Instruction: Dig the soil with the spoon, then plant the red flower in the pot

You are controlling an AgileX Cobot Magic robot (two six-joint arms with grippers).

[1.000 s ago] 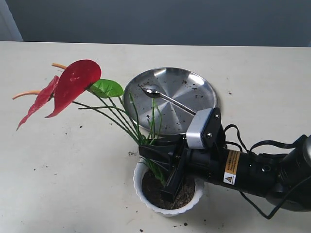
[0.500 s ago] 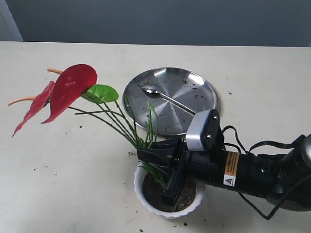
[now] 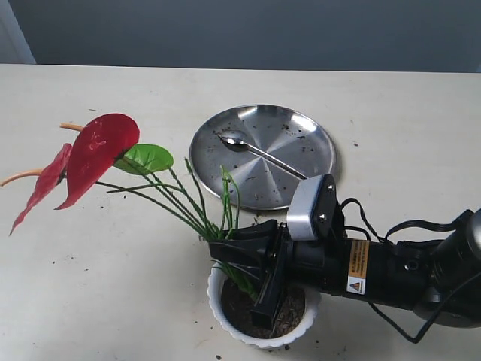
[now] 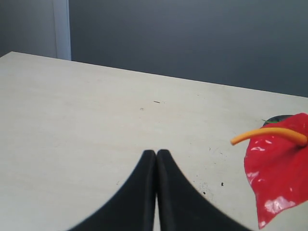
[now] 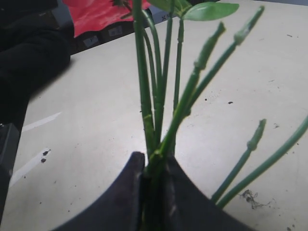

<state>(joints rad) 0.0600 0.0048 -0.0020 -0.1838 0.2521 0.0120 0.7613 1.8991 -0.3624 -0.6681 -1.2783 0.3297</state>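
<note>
The red flower (image 3: 98, 154) leans far out to the left, and its green stems run down toward the pot (image 3: 216, 299) on the near side of the table (image 3: 105, 293). Your right gripper (image 5: 153, 161) pinches the stems tight, low down, just over the soil (image 3: 234, 299) in the pot. Your left gripper (image 4: 156, 154) has its fingers pressed together, with nothing in them. The spoon (image 3: 259, 153) lies on the shiny plate (image 3: 308, 135), farther back than the pot.
</note>
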